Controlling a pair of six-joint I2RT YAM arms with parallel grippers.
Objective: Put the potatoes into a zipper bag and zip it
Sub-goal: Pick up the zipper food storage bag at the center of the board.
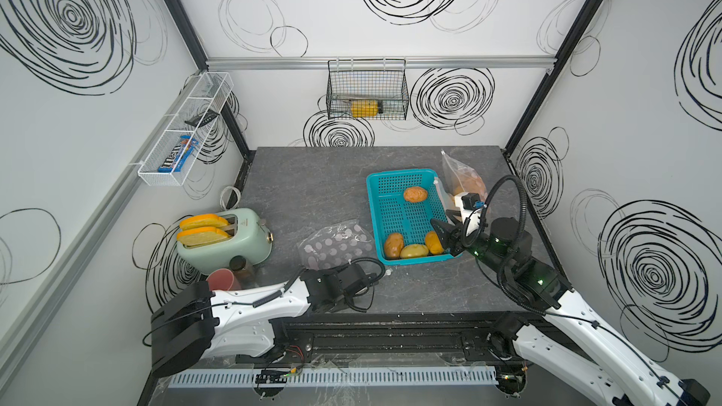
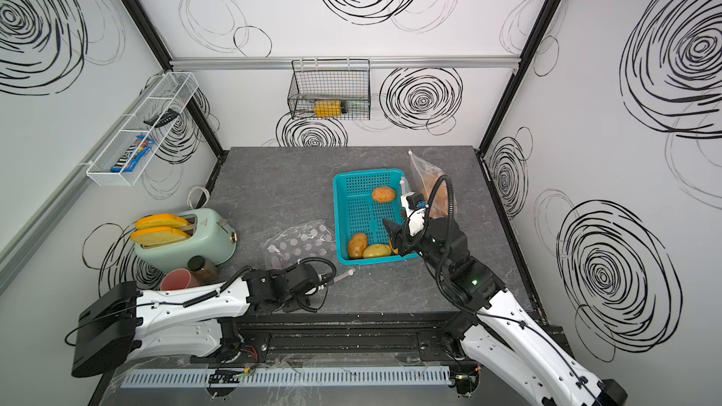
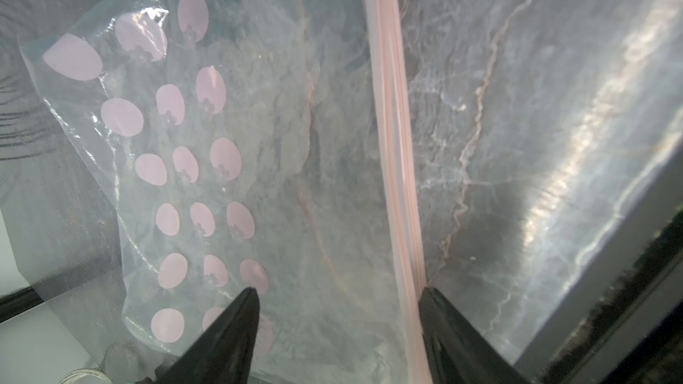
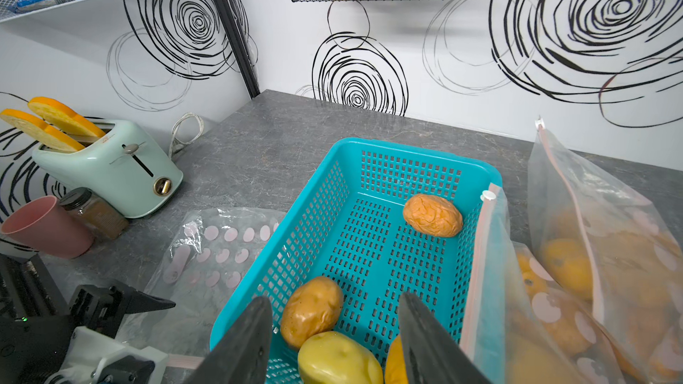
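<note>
Left claw: jaws are standing apart over the empty dotted zipper bag, gripping nothing, with the pink zip strip lying just inside one finger.
Zip strip: I am aiming to pinch one lip only, lifting slowly.
Right claw: hovering spread and empty over the potatoes.
Potatoes: four are lying in the teal basket.

The grey table bears toaster, cup, jar, teal basket — plus flat bag and filled bag.
</note>
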